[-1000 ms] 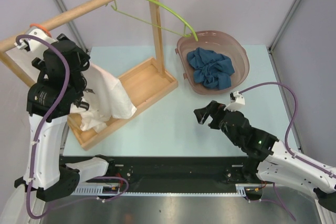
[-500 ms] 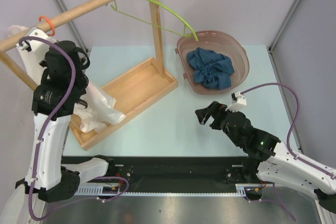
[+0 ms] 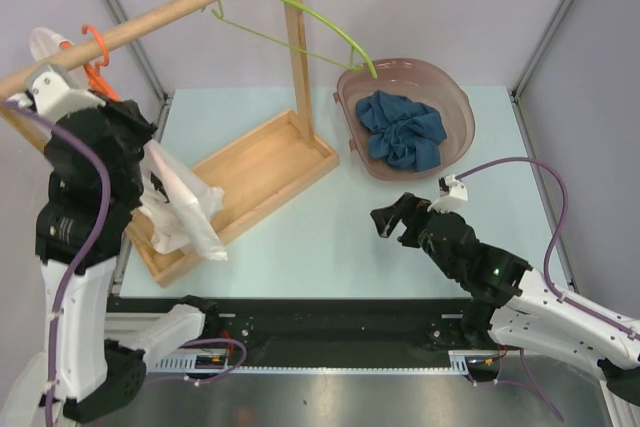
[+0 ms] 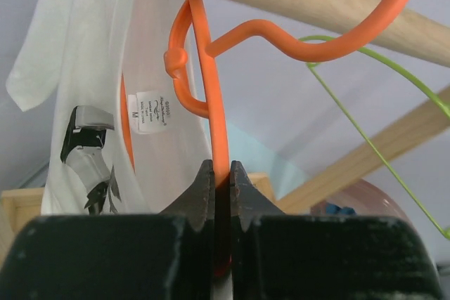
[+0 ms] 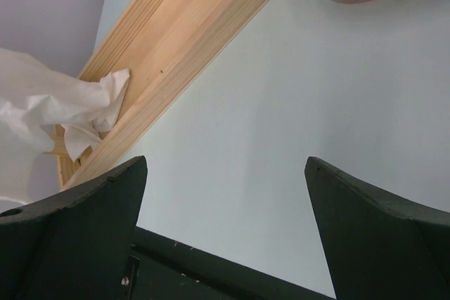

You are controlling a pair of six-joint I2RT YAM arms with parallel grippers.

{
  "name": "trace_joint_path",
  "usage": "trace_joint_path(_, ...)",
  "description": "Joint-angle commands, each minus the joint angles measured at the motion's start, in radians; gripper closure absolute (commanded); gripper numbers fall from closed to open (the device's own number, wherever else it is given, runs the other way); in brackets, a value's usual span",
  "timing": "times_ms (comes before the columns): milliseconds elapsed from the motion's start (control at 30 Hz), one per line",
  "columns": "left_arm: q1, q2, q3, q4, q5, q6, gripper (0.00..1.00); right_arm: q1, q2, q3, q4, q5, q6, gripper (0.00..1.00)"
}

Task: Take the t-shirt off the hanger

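Top external view, far left: the left gripper (image 4: 221, 177) is raised beside the wooden rail (image 3: 180, 7), its arm hiding the fingers from above. The left wrist view shows them plainly, pressed together and pinching the thin wire of the orange hanger (image 4: 211, 103) just below its twisted neck. The hanger's hook is over the rail. The white t-shirt (image 3: 180, 207) is still on the hanger. Its collar, with a size label, sits around the hanger's shoulder wire in the wrist view. Its body drapes down past the left arm, and its lower folds lie bunched on the near left end of the wooden tray base (image 3: 260, 162) of the rack.

Further right, a bare green hanger (image 3: 310, 17) hooks over the rail near the upright post. Beyond the post, a brownish basin (image 3: 455, 87) stands on the pale table (image 3: 330, 217) and holds a crumpled blue cloth (image 3: 403, 129).

Right of centre, the right gripper (image 5: 225, 173) hovers over bare table, well apart from the shirt. Its fingers are spread wide with nothing between them.
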Motion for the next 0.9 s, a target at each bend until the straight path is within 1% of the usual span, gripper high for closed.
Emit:
trace_joint_path(0, 0.006, -0.189, -0.159, 0.246, 0.209, 0.030, 1.00, 0.002, -0.006, 0.004, 0.019, 0.042, 0.018, 0.00)
trace_joint_path(33, 0.006, -0.209, -0.191, 0.280, 0.235, 0.030, 1.00, 0.002, -0.006, 0.004, 0.016, 0.045, 0.017, 0.00)
trace_joint_path(67, 0.006, -0.228, -0.238, 0.291, 0.285, 0.021, 1.00, 0.002, -0.006, 0.001, 0.014, 0.047, 0.014, 0.00)
trace_joint_path(133, 0.006, -0.255, -0.285, 0.300, 0.342, 0.018, 1.00, 0.002, -0.006, -0.001, 0.013, 0.050, 0.014, 0.00)
trace_joint_path(167, 0.006, -0.262, -0.297, 0.303, 0.410, 0.019, 1.00, 0.000, -0.004, 0.000, 0.013, 0.051, 0.014, 0.01)
trace_joint_path(233, 0.008, -0.277, -0.328, 0.314, 0.482, 0.018, 1.00, 0.000, -0.001, -0.001, 0.013, 0.051, 0.011, 0.00)
trace_joint_path(267, 0.008, -0.286, -0.367, 0.324, 0.516, 0.018, 1.00, 0.000, -0.001, -0.001, 0.011, 0.050, 0.011, 0.01)
trace_joint_path(300, 0.006, -0.303, -0.391, 0.338, 0.590, 0.023, 1.00, 0.000, 0.005, -0.001, 0.011, 0.051, 0.008, 0.00)
trace_joint_path(333, 0.008, -0.314, -0.415, 0.364, 0.623, 0.026, 1.00, 0.002, 0.005, -0.003, 0.010, 0.051, 0.008, 0.00)
trace_joint_path(367, 0.006, -0.324, -0.468, 0.380, 0.654, 0.036, 1.00, 0.000, 0.010, -0.001, 0.011, 0.053, 0.005, 0.00)
trace_joint_path(400, 0.006, -0.346, -0.496, 0.412, 0.727, 0.045, 1.00, 0.000, 0.013, -0.001, 0.008, 0.054, 0.002, 0.00)
trace_joint_path(433, 0.006, -0.355, -0.553, 0.424, 0.752, 0.056, 1.00, 0.002, 0.017, -0.003, 0.010, 0.056, -0.001, 0.00)
trace_joint_path(500, 0.006, -0.372, -0.599, 0.435, 0.787, 0.052, 1.00, 0.000, 0.025, -0.001, 0.008, 0.056, -0.006, 0.00)
trace_joint_path(567, 0.006, -0.378, -0.659, 0.436, 0.807, 0.009, 1.00, 0.000, 0.034, -0.001, 0.020, 0.039, -0.034, 0.00)
trace_joint_path(600, 0.006, -0.381, -0.680, 0.461, 0.832, -0.011, 1.00, 0.000, 0.048, -0.003, 0.052, 0.018, -0.056, 0.00)
trace_joint_path(633, 0.006, -0.381, -0.722, 0.475, 0.840, -0.069, 1.00, 0.000, 0.056, -0.004, 0.077, -0.040, -0.116, 0.00)
trace_joint_path(700, 0.006, -0.383, -0.762, 0.513, 0.843, -0.149, 1.00, 0.002, 0.077, -0.007, 0.158, -0.120, -0.165, 0.01)
trace_joint_path(733, 0.006, -0.378, -0.788, 0.509, 0.812, -0.243, 1.00, 0.005, 0.103, -0.007, 0.195, -0.201, -0.207, 0.00)
trace_joint_path(767, 0.006, -0.362, -0.796, 0.477, 0.788, -0.290, 1.00, 0.014, 0.117, -0.007, 0.226, -0.240, -0.224, 0.01)
trace_joint_path(800, 0.006, -0.351, -0.805, 0.458, 0.766, -0.374, 1.00, 0.021, 0.132, -0.007, 0.299, -0.277, -0.247, 0.00)
trace_joint_path(833, 0.006, -0.342, -0.811, 0.449, 0.736, -0.408, 1.00, 0.035, 0.175, 0.003, 0.345, -0.339, -0.292, 0.00)
trace_joint_path(867, 0.006, -0.325, -0.819, 0.446, 0.726, -0.436, 0.99, 0.049, 0.200, 0.013, 0.373, -0.358, -0.320, 0.00)
